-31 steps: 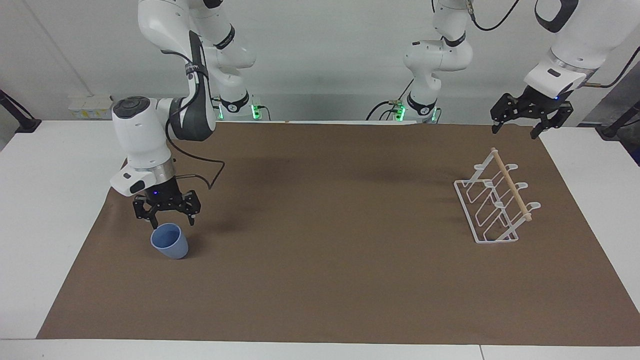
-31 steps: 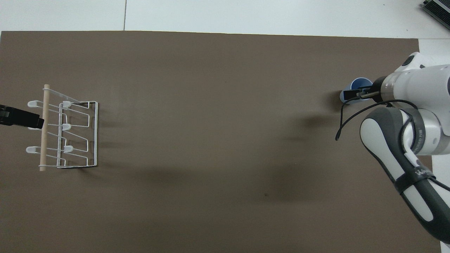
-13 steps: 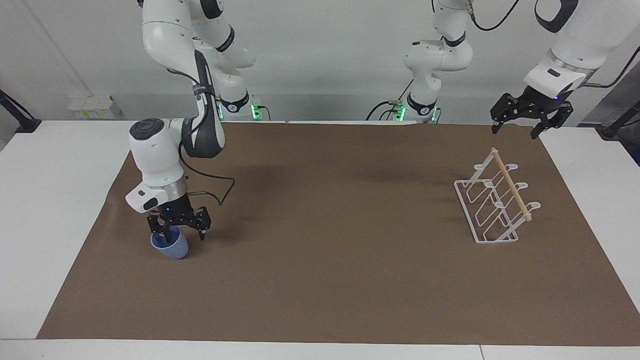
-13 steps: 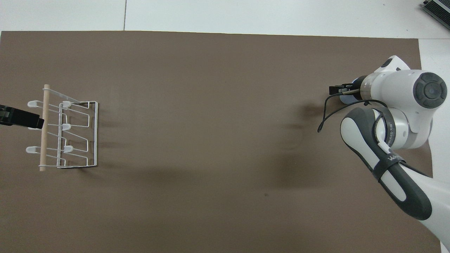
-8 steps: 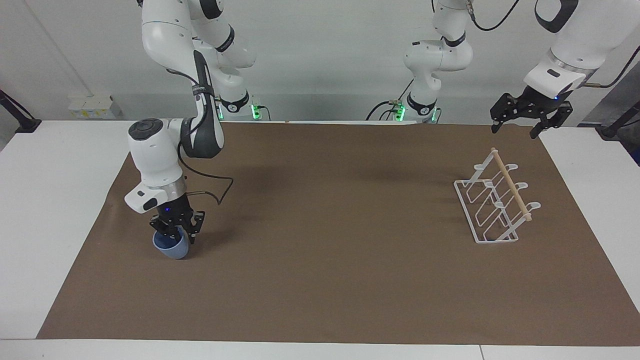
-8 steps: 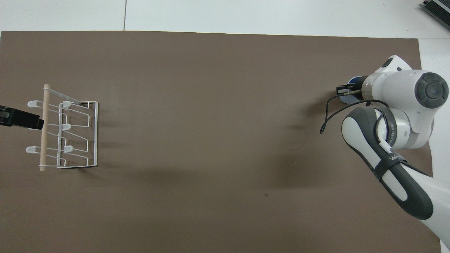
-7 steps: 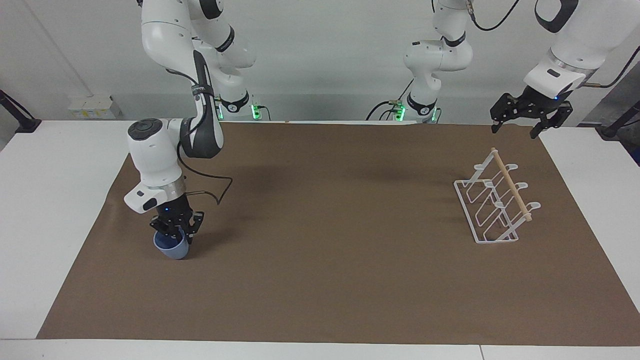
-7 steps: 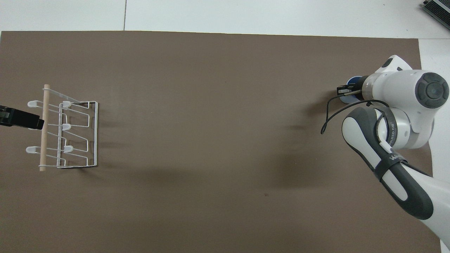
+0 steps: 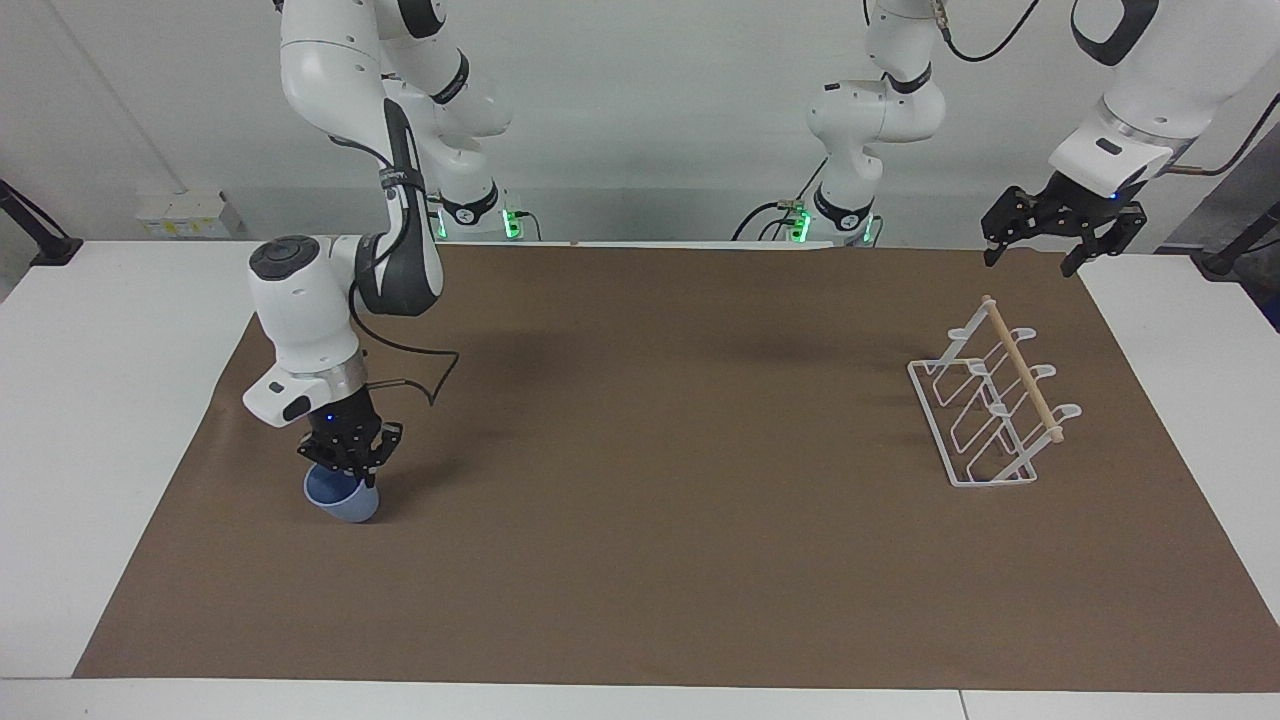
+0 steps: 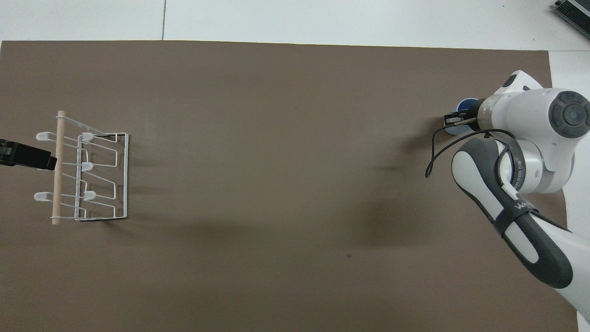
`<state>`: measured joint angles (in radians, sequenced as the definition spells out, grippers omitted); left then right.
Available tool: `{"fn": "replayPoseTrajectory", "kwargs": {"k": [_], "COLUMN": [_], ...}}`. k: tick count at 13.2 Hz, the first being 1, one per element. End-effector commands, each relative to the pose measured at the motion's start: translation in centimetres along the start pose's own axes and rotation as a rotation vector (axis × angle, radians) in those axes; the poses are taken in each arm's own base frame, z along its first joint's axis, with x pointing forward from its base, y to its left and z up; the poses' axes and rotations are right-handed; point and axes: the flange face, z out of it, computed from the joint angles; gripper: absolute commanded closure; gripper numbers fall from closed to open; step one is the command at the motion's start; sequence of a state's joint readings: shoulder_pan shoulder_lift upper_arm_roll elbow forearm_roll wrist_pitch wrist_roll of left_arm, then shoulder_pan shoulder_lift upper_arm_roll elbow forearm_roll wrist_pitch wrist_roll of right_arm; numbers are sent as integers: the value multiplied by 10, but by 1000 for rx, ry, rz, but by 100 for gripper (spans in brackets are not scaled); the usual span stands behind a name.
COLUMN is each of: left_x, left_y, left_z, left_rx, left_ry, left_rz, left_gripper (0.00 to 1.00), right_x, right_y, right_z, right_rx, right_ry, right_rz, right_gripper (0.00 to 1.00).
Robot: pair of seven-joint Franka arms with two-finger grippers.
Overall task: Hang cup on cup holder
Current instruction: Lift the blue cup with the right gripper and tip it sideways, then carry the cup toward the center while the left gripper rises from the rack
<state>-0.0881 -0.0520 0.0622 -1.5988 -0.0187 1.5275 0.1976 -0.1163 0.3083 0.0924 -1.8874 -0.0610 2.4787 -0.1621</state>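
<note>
Facing view: right end effector (image 9: pixel 349 472) is clamped on the rim of the cup (image 9: pixel 342 498), which sits on the brown mat (image 9: pixel 640 560) at the right arm's end of the desk (image 9: pixel 90 420), base apparently touching the mat. Step in hand: grasp, just completed; lift not started as far as I can judge. Left end effector (image 9: pixel 1035 255) hangs wide and empty above the mat edge by the cup holder (image 9: pixel 990 410), waiting. Holder stands at the left arm's end, well apart from the cup, prongs bare. Next move, my read: raise the cup clear, carry it across the mat, or hand it to the left arm, then tip it so a prong goes inside

Overhead view: right arm wrist covers most of the cup (image 10: pixel 463 117); only a blue sliver shows beside the right end effector (image 10: pixel 449 121). Cup holder (image 10: pixel 92 177) with its wooden rod (image 10: pixel 57 168) sits beside the tip of the left end effector (image 10: pixel 27 157)

Vs a second ago: the right fingers were spread above the rim, now closed on it. Cup is nudged slightly; holder and left arm unchanged
</note>
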Motion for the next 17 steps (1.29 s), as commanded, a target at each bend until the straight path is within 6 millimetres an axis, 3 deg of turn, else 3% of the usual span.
{"fn": "replayPoseTrajectory", "kwargs": {"k": [1,4,8,10,13,17], "left_x": [-8,-9,-9,-6,3,10], "left_y": [0,-5,1,7,18,54], "left_z": [-2,-2,-3,-3,0,-2], "left_rx": [-7,-8,-6,-7,-41,-95], "left_ry": [-4,-4,2,13,76,125], "left_rz": [-5,-16,4,30,215,429], "left_gripper": [0,0,0,0,0,0], "right_x": [13,21,-9,-23,-37,-21], "right_y": [5,9,3,-1,-21,-72], "right_z": [-52,-113,-207,-231,-239,-248], "right_rx": [3,1,6,23,201,398], "right_ry": [-35,-84,-161,-199,-250,-167], "right_rz": [-17,-12,-4,-48,-72,62], "right_gripper": [100,100,100,100,100,100]}}
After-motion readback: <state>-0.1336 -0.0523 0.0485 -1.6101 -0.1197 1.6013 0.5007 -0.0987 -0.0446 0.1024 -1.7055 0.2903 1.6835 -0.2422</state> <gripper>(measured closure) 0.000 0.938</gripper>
